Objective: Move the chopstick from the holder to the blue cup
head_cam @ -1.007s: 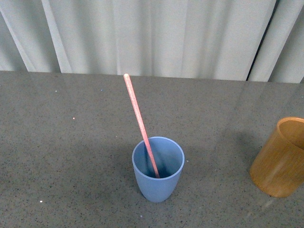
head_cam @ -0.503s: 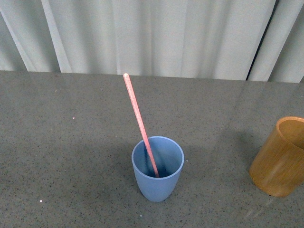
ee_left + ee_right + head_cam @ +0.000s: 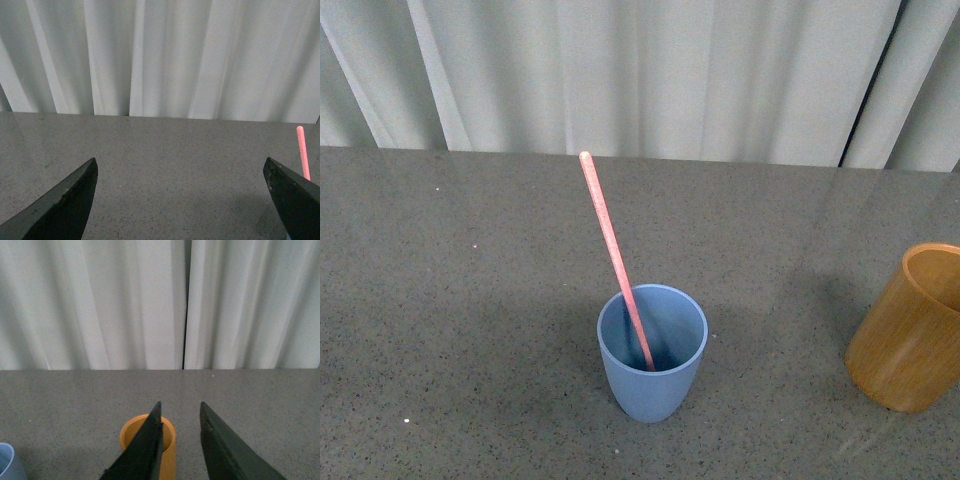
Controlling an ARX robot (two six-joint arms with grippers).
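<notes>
The pink-red chopstick (image 3: 612, 256) stands in the light blue cup (image 3: 652, 358) at the table's middle front, leaning up to the far left. The orange-brown holder (image 3: 907, 334) stands empty at the right edge. Neither arm shows in the front view. My left gripper (image 3: 180, 167) is open wide and empty above bare table; the chopstick's top (image 3: 302, 150) shows beside one finger. My right gripper (image 3: 181, 410) is open with a narrow gap, empty, hovering above the holder (image 3: 132, 435). The blue cup's rim (image 3: 6, 460) shows at the edge of the right wrist view.
The grey speckled table (image 3: 470, 280) runs back to a white curtain (image 3: 650, 70) along its far edge. A dark gap in the curtain (image 3: 868, 90) is at the back right.
The front view has shifted very slightly; the cup, chopstick and holder keep their places.
</notes>
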